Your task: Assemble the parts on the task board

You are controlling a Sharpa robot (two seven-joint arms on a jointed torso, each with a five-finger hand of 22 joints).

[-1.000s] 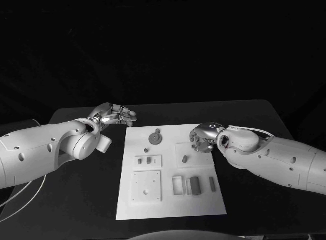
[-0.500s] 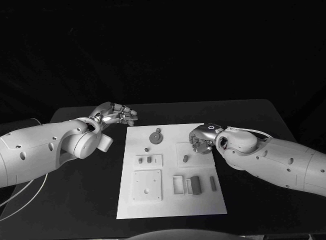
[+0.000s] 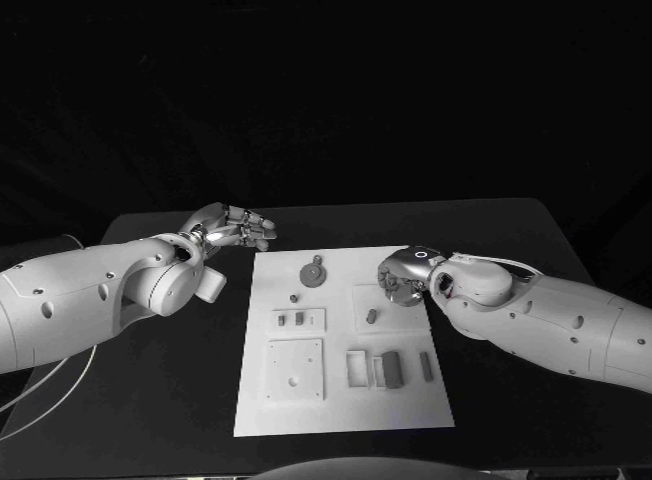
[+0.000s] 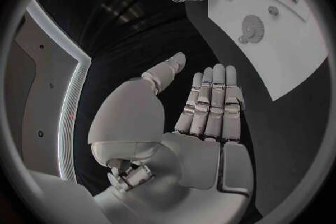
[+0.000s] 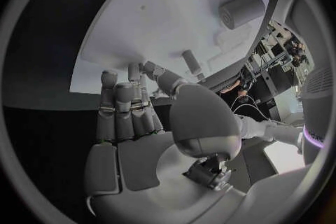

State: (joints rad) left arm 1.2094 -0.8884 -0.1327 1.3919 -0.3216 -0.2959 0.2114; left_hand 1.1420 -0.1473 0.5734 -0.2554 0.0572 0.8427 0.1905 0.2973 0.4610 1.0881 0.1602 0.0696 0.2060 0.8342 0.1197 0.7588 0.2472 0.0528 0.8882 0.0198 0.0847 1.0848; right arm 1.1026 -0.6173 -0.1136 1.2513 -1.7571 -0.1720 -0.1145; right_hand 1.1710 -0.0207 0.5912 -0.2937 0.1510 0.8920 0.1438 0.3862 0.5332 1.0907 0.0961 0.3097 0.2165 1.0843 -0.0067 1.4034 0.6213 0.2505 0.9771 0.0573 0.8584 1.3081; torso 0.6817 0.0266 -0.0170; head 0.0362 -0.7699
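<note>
- One white task board lies in the middle of the black worktop.
- Grey parts lie on the board: one round gear-like disc near its far edge, one small peg just nearer than the disc, and two bars side by side towards its near right.
- Two raised white plates, a small one and a larger one, sit on the board's left half.
- The left hand hovers off the board's far left corner, fingers straight, close together, holding nothing.
- The right hand hangs over the board's far right part, fingers curled, empty.
</note>
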